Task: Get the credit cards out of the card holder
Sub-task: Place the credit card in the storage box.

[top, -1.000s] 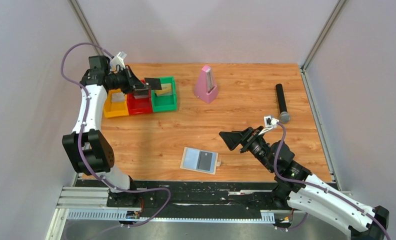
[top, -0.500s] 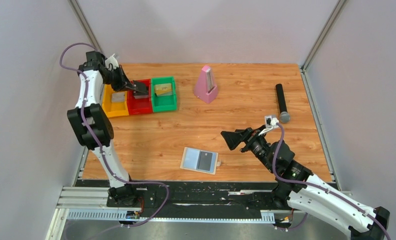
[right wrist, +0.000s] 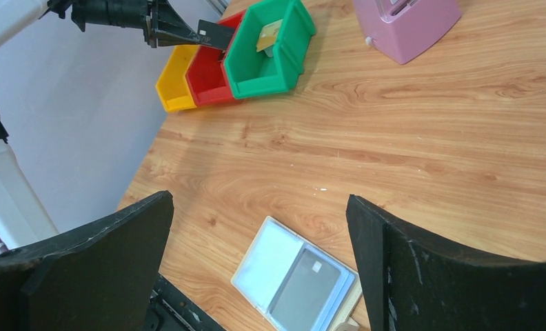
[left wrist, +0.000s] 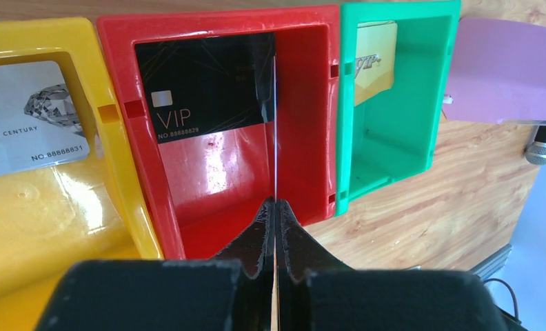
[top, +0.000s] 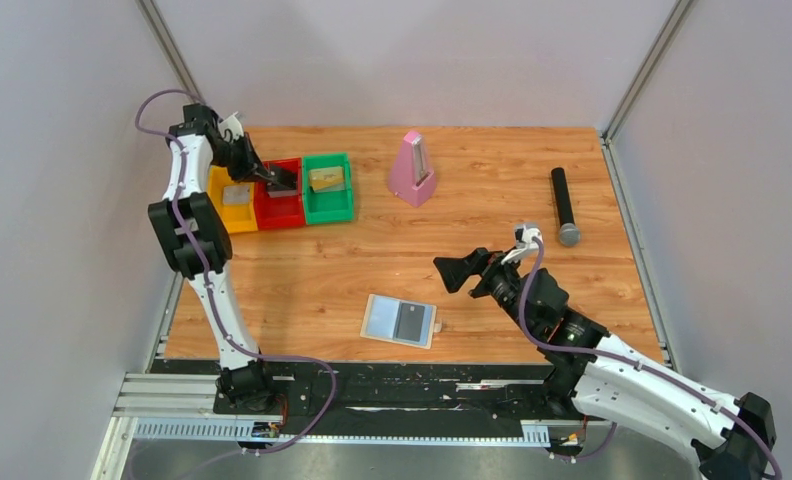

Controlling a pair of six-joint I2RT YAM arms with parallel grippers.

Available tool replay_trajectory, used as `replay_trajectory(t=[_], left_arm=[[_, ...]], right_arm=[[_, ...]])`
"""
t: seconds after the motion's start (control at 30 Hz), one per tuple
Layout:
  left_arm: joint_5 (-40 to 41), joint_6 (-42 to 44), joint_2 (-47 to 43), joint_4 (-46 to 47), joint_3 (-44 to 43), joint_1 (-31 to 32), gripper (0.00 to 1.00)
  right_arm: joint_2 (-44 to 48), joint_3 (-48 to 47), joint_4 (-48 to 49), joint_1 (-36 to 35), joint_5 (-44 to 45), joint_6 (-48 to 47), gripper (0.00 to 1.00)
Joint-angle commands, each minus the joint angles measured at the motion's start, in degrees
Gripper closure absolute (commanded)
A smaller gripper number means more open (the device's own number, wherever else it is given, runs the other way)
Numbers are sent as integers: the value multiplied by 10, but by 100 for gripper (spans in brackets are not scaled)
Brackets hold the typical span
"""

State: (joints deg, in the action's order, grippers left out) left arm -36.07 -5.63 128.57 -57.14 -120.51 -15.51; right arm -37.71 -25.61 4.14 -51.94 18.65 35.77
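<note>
While left gripper [left wrist: 274, 207] pinches black card [right wrist: 215, 32], right gripper [right wrist: 260, 200] gapes over wooden table [top: 472, 200], grey walls [top: 412, 60].

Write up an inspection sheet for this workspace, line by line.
surface: wooden tabletop, no spills seen.
job's things: card holder lies open near the front edge, grey card in its right panel; silver card in yellow bin, black card in red bin, gold card in green bin.
clutter: pink metronome, black microphone.
grippers: left pincer shut on a thin card seen edge-on above the red bin; right pincer open, empty, right of the holder.
cables: purple cables follow both arms, clear of the cards.
surroundings: grey walls, metal rail in front; nothing else seen.
</note>
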Motion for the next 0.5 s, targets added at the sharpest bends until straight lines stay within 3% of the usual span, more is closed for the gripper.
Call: replay_trajectory(t=[0.0,0.33,0.47], left_arm=[[-4,14,10,1,-24,-1,100],[-6,17,43,3,-50,-2,100],[9,13,51,6,-59,-2,89]], right_arm=[[-19,-34,39,2,9,-20,0],[-56,-41,59,5,8,-28,0],[-60,-40,62,5,9,-27,0]])
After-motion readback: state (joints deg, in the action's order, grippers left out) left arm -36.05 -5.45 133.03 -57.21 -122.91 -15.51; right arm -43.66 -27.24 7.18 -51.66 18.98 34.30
